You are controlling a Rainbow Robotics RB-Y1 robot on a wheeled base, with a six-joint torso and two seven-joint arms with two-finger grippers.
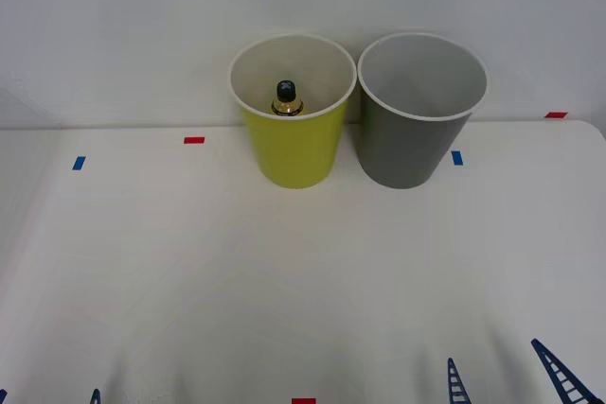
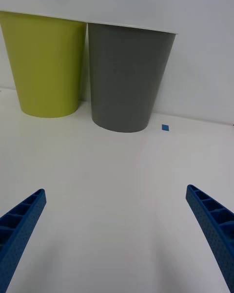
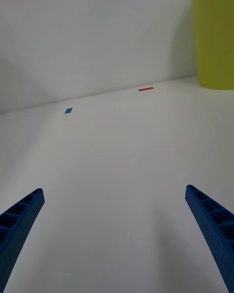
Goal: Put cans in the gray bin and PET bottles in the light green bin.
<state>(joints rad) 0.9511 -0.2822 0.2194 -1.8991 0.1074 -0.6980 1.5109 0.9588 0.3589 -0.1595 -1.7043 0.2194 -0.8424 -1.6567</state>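
Note:
The light green bin (image 1: 294,153) stands at the back middle of the white table, with the gray bin (image 1: 402,153) close beside it on the right. A PET bottle (image 1: 286,97) stands inside the light green bin; its black cap and a bit of yellow show. The cans are out of view. My right gripper (image 1: 493,355) is open and empty low at the front right, facing the gray bin (image 2: 126,78) and the light green bin (image 2: 48,63). My left gripper (image 3: 114,189) is open and empty at the front left (image 1: 47,393), with the light green bin (image 3: 214,39) farther off.
A white wall rises right behind the bins. Small tape marks lie on the table: red tape (image 1: 194,140), blue tape (image 1: 79,163), blue tape (image 1: 457,157) by the gray bin, and red tape (image 1: 303,401) at the front edge.

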